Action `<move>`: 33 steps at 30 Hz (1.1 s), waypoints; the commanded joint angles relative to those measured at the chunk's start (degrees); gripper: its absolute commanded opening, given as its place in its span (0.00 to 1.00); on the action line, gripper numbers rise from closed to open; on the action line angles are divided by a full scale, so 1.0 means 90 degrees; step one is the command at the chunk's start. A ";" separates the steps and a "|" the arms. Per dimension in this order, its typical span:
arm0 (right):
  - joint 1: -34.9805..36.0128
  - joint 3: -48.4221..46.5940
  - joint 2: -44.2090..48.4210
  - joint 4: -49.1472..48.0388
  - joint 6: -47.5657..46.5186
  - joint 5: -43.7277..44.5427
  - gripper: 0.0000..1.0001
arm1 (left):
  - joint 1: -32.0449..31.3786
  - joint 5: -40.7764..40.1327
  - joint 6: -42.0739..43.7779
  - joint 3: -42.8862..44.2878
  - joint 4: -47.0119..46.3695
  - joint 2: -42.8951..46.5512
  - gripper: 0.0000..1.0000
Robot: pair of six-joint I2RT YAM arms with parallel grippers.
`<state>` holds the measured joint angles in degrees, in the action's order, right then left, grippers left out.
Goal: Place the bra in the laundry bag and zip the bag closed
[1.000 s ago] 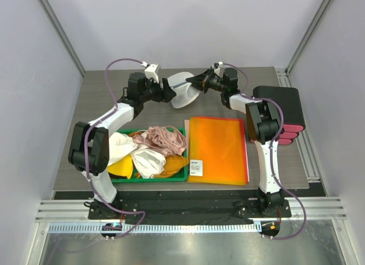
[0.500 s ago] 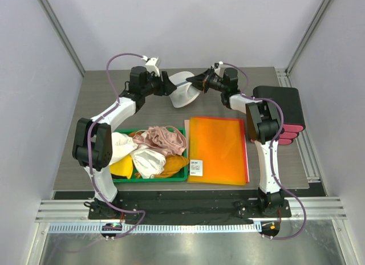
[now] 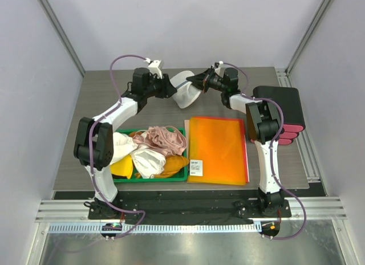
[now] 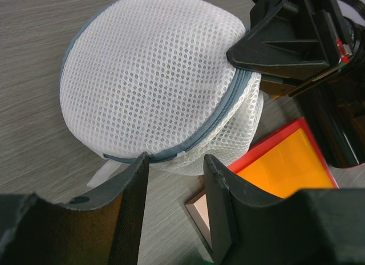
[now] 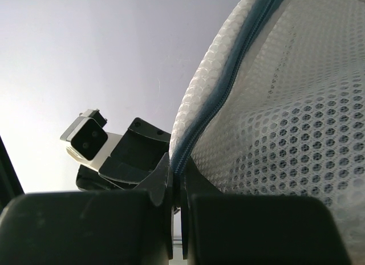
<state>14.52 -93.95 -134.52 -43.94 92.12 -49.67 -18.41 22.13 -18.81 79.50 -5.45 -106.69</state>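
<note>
Obliquely tilted laundry bag (image 4: 154, 82), zipper (image 4: 218, 117) diagonal.

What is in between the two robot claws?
The small round white mesh laundry bag sits between the left gripper and right gripper, clearest in the top view.

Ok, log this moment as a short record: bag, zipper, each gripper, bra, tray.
laundry bag: white mesh dome, beyond the tray
zipper: grey, the visible stretch looks closed
right gripper: shut on the bag's zipper rim
left gripper: open, at the bag's near edge
bra: not visible; cannot tell whether it is inside the bag
green tray: holds pink, white and yellow garments
</note>
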 commanded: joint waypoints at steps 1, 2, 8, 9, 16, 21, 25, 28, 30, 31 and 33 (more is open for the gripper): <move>0.0056 -0.0235 0.0112 -0.0518 0.0175 -0.0116 0.01 | -0.0229 -0.0319 0.0214 0.0268 0.0108 -0.0088 0.44; 0.0085 -0.0235 0.0103 -0.0518 0.0175 -0.0116 0.01 | -0.0268 -0.0417 0.0234 0.0277 0.0118 -0.0088 0.43; 0.0115 -0.0215 0.0103 -0.0576 0.0243 -0.0106 0.01 | -0.0522 -0.1383 0.0371 0.0316 0.0215 -0.0079 0.40; 0.0115 -0.0206 0.0103 -0.0596 0.0253 -0.0096 0.01 | -0.0600 -0.1655 0.0410 0.0336 0.0235 -0.0079 0.40; 0.0134 -0.0059 0.0181 -0.0713 0.0302 -0.0048 0.01 | -0.0835 -0.3247 0.0401 0.0463 0.0371 -0.0059 0.19; 0.0163 0.0058 0.0278 -0.0830 0.0370 -0.0018 0.01 | -0.0874 -0.3777 0.0225 0.0639 0.0528 -0.0137 0.11; 0.0173 0.0136 0.0347 -0.0888 0.0399 -0.0028 0.01 | -0.0923 -0.4235 0.0244 0.0678 0.0586 -0.0147 0.01; 0.0154 0.0136 0.0357 -0.0967 0.0448 -0.0086 0.01 | -0.0923 -0.4782 0.0331 0.0746 0.0927 -0.0186 0.00; 0.0115 0.0117 0.0337 -0.0967 0.0448 -0.0106 0.01 | -0.0903 -0.5191 0.0468 0.0688 0.1035 -0.0128 0.00; 0.0095 0.0107 0.0308 -0.0967 0.0448 -0.0116 0.01 | -0.0884 -0.5251 0.0478 0.0649 0.1094 -0.0098 0.00; 0.0076 0.0049 0.0288 -0.0967 0.0439 -0.0174 0.01 | -0.0738 -0.5330 0.0411 0.0561 0.1162 -0.0001 0.00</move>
<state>15.75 -92.25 -134.52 -47.27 94.89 -48.86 -27.05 -18.02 -15.97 84.01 2.66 -108.05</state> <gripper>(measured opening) 0.058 0.003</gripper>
